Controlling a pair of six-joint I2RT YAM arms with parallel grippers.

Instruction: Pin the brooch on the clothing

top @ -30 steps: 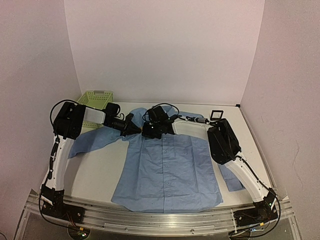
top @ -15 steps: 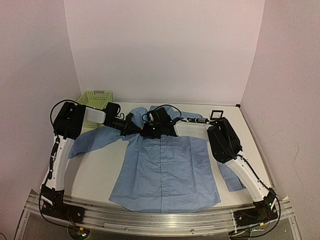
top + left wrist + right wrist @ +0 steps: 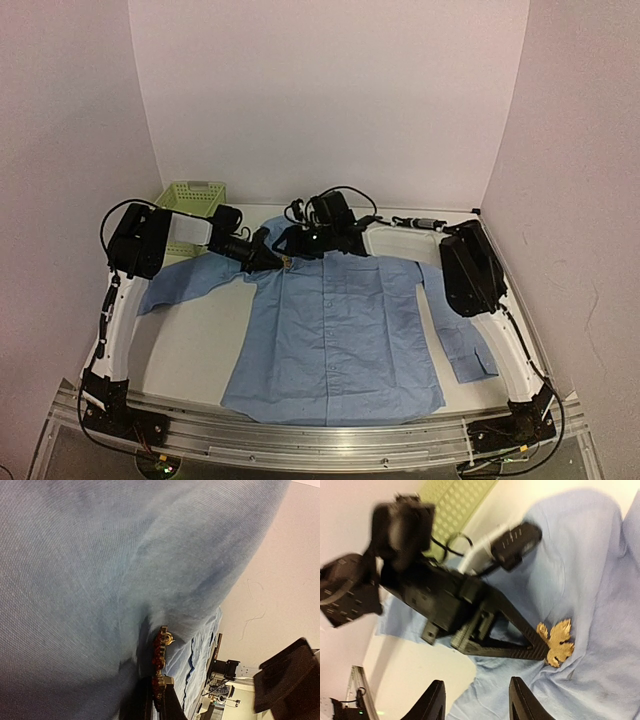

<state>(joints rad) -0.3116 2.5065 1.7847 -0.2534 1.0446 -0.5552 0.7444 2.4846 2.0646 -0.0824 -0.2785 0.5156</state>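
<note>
- The left claw [image 3: 155, 702] is pinching the brooch [image 3: 556, 642] by its lower edge, jaws pressed together on it, and is holding it against the shirt [image 3: 340, 330] close to the collar.
- The right claw [image 3: 475, 700] is hovering with its fingers spread and nothing between them. The brooch is sitting ahead of it and off to one side, apart from its tips.
- The brooch is looking light, small and rigid, with thin leaf-like lobes that a hard squeeze could bend. Taking it by the edge of its body seems safest.
- The shirt is acting as limp cloth, bunching into folds around the left claw's tips, so it will probably give way under a push.
- The two claws are crowding each other over the collar. Open room is lying above them and toward the shirt's front, and the green basket [image 3: 192, 197] is sitting well apart on the left claw's outer side.
</note>
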